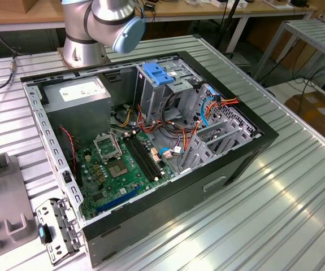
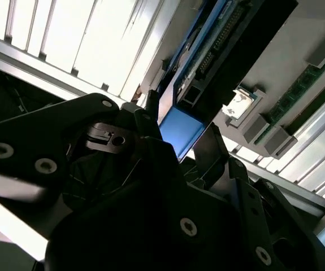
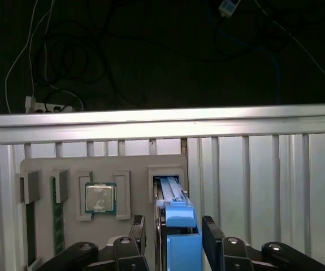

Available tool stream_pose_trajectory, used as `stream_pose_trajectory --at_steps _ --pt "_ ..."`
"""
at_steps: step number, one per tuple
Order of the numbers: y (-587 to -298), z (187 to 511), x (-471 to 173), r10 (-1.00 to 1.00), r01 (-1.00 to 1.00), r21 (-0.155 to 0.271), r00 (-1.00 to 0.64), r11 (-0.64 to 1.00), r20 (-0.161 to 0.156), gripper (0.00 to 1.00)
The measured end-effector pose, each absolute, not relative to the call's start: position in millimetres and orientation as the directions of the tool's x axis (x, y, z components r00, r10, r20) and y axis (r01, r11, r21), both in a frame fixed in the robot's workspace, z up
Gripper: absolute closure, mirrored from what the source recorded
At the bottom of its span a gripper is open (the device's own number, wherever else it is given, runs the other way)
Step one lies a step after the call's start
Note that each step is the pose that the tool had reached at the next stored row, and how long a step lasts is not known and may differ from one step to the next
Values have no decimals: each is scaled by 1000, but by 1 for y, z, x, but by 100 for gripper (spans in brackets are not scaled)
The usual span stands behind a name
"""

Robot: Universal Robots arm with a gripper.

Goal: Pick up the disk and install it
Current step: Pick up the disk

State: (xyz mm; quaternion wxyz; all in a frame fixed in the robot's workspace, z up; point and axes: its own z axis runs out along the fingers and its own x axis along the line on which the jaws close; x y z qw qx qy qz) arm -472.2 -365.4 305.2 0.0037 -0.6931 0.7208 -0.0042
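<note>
In both wrist views the disk [image 3: 177, 226] stands on edge in a slot of a grey holder plate [image 3: 94, 165]. It has a dark body and a blue side rail that faces the camera. My gripper [image 3: 175, 237] straddles its upper end, one black finger beside each flat side, not yet shut on it. In the second wrist view the disk's blue end [image 2: 180, 131] sits between the fingers [image 2: 146, 116] and its dark body runs away from them. The disk's lower end still reaches into the slot.
The exterior view shows the open computer case [image 1: 252, 149] lying on the ribbed metal table [image 1: 298, 214], with a blue latch plate [image 1: 158, 73] on its drive cage and a grey metal box [image 1: 80, 96]. The arm's base [image 1: 83, 48] stands behind it. The holder plate carries a processor [image 3: 100, 197] and memory sticks [image 3: 56, 217].
</note>
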Motion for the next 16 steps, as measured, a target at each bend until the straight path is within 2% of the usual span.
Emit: stream_pose_trajectory --at_steps 16 --pt "-366 299 -472 -999 -999 -11 -39 39 0 47"
